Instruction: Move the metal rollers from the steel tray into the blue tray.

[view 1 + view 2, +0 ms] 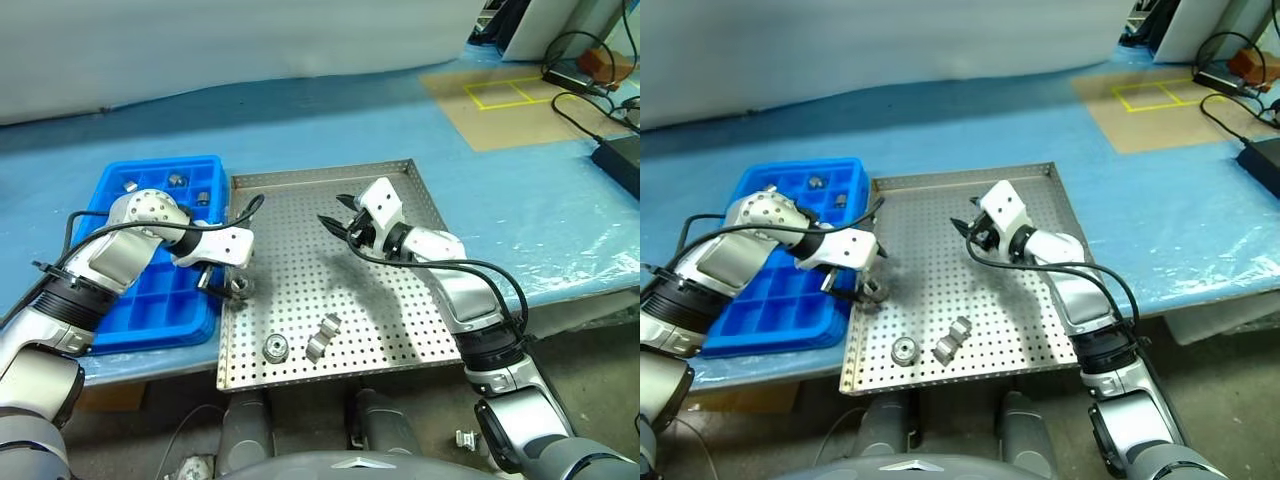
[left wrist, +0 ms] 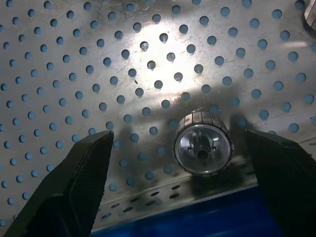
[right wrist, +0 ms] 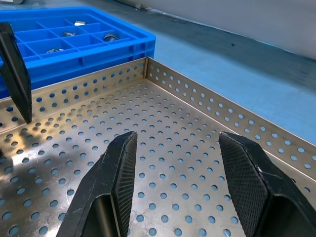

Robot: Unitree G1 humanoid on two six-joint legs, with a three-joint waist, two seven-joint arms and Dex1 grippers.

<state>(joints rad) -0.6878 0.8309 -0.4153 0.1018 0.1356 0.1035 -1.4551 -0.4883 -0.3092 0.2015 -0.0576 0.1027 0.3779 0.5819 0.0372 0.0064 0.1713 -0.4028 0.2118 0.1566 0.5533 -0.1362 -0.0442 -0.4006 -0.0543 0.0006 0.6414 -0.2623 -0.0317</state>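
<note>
Roller (image 2: 203, 149) at steel tray (image 1: 400, 330) left rim | left claw (image 2: 182, 168) spread astride | right claw (image 3: 180, 170) spread, empty

the large perforated steel tray (image 1: 400, 300) lay mostly bare through its middle and far half, giving open passage there. its low raised rim (image 3: 207, 98) ringed it. one small shiny metal roller (image 2: 202, 147) stood against the edge beside the bright blue compartmented plastic tray (image 1: 150, 320), between the spread fingers of the left gripper (image 1: 222, 283). three more rollers (image 1: 276, 348) sat near the front rim.

blue tray (image 1: 120, 330) partly hidden by left arm, its rollers (image 1: 177, 181) too small to tell
</note>
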